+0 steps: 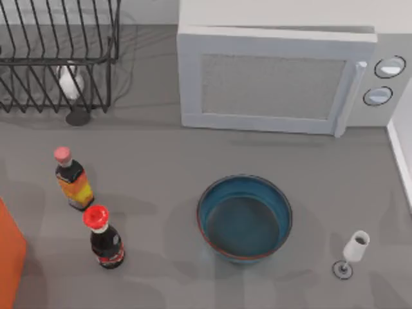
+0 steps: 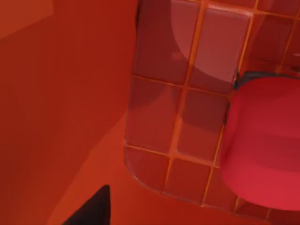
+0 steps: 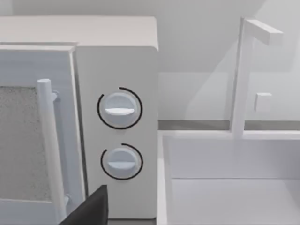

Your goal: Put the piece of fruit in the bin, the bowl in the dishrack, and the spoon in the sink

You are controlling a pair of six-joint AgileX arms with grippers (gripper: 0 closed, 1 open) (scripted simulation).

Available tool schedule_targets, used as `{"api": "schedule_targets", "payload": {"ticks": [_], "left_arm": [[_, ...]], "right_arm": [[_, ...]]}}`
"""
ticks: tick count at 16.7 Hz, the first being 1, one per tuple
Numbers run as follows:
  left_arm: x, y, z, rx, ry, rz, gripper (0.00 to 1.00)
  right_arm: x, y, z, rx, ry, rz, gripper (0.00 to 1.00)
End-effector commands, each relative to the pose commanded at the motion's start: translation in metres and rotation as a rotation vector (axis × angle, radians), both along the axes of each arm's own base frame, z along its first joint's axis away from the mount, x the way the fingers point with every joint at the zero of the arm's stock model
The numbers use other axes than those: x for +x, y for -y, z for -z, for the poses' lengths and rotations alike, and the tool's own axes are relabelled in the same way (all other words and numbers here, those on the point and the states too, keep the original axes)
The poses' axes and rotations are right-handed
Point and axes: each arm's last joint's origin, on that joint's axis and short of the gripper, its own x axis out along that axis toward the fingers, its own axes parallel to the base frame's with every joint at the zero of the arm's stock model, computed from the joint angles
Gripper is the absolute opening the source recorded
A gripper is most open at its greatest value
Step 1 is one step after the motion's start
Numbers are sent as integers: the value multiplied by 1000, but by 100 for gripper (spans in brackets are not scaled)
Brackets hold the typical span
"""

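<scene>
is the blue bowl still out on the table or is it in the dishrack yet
Out. The bowl sits upright and empty on the grey table, in front of the microwave, well apart from the dishrack.

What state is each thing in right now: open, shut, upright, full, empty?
Microwave: door slightly ajar.
Bowl: upright on the table, empty.
Two bottles: upright, capped.
Goblet: upright, empty.
Dishrack: holds no bowl.
Fruit: inside the bin.
Sink: empty as far as shown.

Bowl (image 1: 244, 217) front-centre, microwave (image 1: 277, 80) behind it, dishrack (image 1: 58, 55) back-left, two bottles (image 1: 88, 207) left, bin (image 1: 9, 254) probably at left edge.
</scene>
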Motion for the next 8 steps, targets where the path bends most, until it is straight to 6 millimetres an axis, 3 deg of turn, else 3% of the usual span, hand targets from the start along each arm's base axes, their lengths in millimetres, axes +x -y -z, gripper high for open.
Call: {"api": "schedule_targets", "payload": {"ticks": [4, 8], "left_arm": [[-21, 16, 1, -34, 255, -262, 100], [-44, 33, 15, -220, 542, -593, 100]], "right_arm": [[0, 0, 0, 0, 0, 0, 100], [0, 0, 0, 0, 0, 0, 100]]}}
